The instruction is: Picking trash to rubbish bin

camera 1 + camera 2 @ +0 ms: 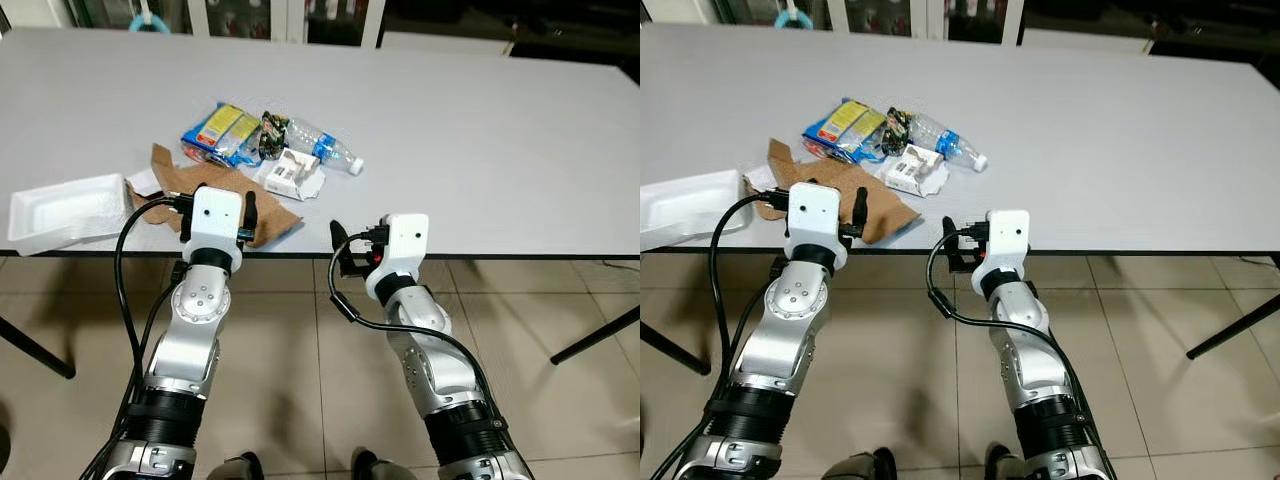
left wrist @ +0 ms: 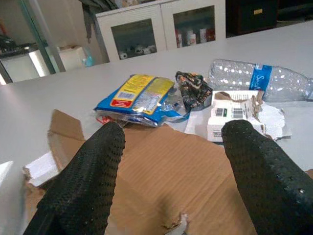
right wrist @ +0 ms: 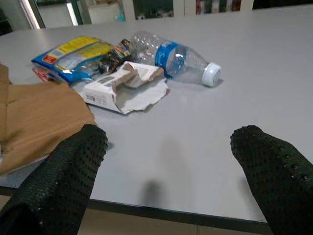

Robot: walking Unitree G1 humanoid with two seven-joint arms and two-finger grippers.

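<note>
The left tool (image 2: 171,181) hangs released over the torn cardboard (image 2: 166,171) on the worktop (image 1: 480,130). The right tool (image 3: 166,181), also released, hovers at the worktop edge near the plastic bottle (image 3: 171,58).

Clear crinkled plastic bottle (image 3: 168,58); matt brown cardboard (image 2: 161,181); glossy snack wrapper (image 2: 137,98); smooth matt grey table (image 1: 480,130).

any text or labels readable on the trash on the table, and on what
Plastic bottle: blue label with white lettering that seems to start "S"; the rest is too blurred to read.
Blue and yellow snack packet: red and yellow panels with print, too small to read.
Torn white carton: dark printed blocks, not readable.
Dark crumpled wrapper: print not readable.
Brown cardboard and white foam tray: no text seen.
</note>
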